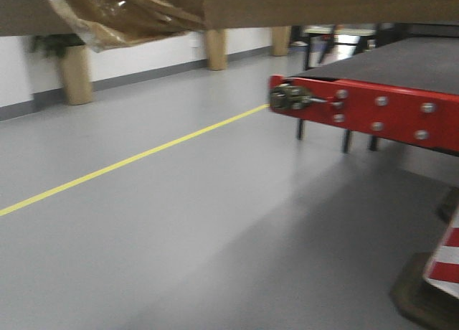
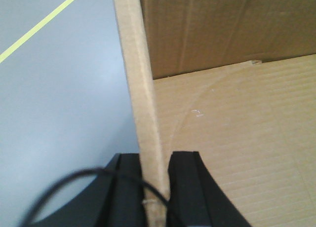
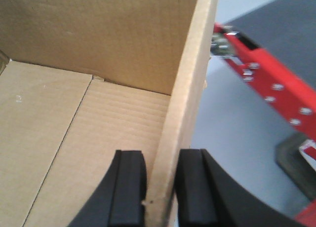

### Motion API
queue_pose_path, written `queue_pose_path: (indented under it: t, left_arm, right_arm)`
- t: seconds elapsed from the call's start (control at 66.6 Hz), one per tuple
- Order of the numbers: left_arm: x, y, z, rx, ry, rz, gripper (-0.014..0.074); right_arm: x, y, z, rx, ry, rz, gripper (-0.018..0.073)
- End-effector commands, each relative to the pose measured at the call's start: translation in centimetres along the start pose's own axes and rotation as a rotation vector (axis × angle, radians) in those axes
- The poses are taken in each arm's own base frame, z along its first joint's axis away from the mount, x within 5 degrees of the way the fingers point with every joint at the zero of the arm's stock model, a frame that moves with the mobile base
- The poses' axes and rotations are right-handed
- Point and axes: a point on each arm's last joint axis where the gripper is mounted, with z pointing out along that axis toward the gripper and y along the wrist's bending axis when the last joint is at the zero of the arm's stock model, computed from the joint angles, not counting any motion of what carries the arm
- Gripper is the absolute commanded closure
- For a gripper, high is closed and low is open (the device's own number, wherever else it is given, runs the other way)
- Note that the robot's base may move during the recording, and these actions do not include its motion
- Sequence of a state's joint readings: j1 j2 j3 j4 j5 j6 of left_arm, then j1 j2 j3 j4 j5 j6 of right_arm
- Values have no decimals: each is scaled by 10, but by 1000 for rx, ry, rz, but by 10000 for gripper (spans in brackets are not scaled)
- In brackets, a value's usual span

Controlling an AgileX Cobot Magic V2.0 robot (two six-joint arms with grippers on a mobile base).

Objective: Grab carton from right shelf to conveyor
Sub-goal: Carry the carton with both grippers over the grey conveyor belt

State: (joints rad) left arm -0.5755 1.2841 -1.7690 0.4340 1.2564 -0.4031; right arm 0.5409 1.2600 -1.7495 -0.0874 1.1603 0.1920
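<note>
Two black grippers hold an open brown carton point(image 2: 237, 138) by its opposite side walls. The left gripper point(image 2: 155, 164) is clamped on one upright cardboard wall, one finger inside the box and one outside, with a dark cable point(image 2: 59, 185) looping beside it. The right gripper point(image 3: 161, 159) pinches the other wall the same way. In the front view, the carton hangs along the top edge, above the grey floor point(image 1: 179, 237), with crumpled yellowish tape point(image 1: 122, 14) dangling from its underside. The conveyor point(image 1: 401, 61), a dark belt with a red bolted end plate point(image 1: 380, 111), stands to the right, near the carton but not touching it. A yellow line point(image 1: 129, 160) crosses the floor.
</note>
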Motion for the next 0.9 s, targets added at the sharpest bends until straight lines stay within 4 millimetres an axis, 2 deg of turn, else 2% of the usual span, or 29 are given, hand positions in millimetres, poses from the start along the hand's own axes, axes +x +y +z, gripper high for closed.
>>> queue_pose_path:
  t: [0.0,0.886]
  left_arm:
    - [-6,3,-7,-12,-67,14,614]
    - [-7,7,-8,-56,-85,30,614]
  right_arm:
    - [-4,2,-8,-29,-59,-1,628]
    - [-4,2,-8,-31,-60,0,628]
